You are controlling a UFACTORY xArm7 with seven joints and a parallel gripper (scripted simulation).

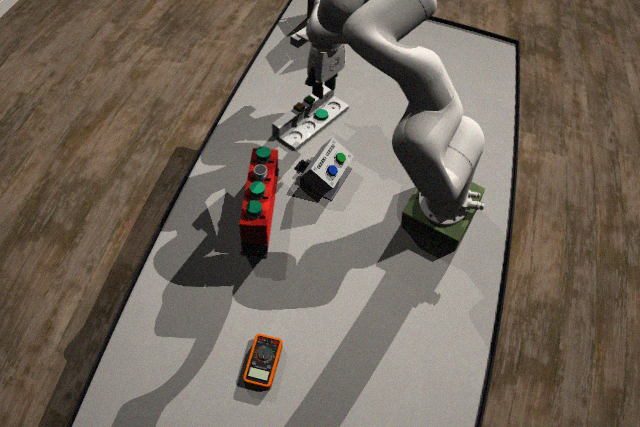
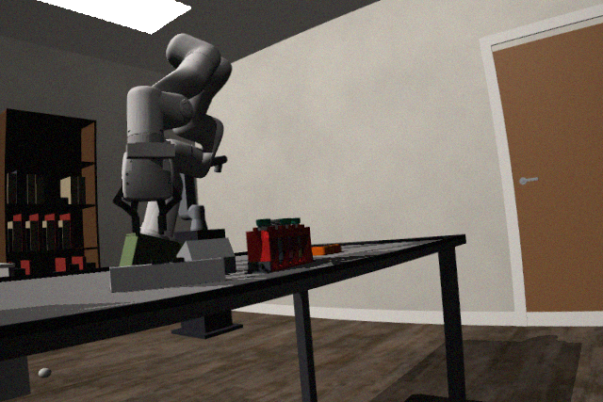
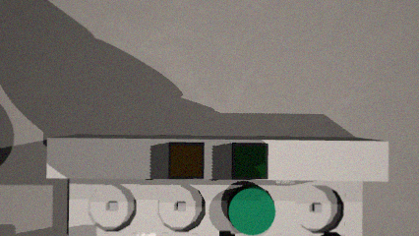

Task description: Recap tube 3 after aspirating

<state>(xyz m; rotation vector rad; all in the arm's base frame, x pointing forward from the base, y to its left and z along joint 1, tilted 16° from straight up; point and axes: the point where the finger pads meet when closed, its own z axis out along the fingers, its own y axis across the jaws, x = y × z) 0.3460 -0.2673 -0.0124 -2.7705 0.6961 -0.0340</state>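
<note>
The green cap (image 1: 321,113) lies flat in the third nest of the grey cap tray (image 1: 310,121). In the wrist view the cap (image 3: 251,210) fills that nest, below the amber lamp (image 3: 186,160) and the green lamp (image 3: 250,160), both dark. My gripper (image 1: 321,89) hangs just above the cap, open and empty, with its fingers clear of the cap. The red tube rack (image 1: 257,200) holds tube 3 (image 1: 260,170) uncapped. The other three tubes carry green caps. The blue key (image 1: 331,170) and green key (image 1: 340,157) sit unlit on the key housing.
An orange multimeter (image 1: 262,361) lies near the table's front. The arm's green base (image 1: 442,218) stands to the right of the key housing. A brown box sits behind the tray. In the side view the gripper (image 2: 146,215) hangs over the tray (image 2: 165,273).
</note>
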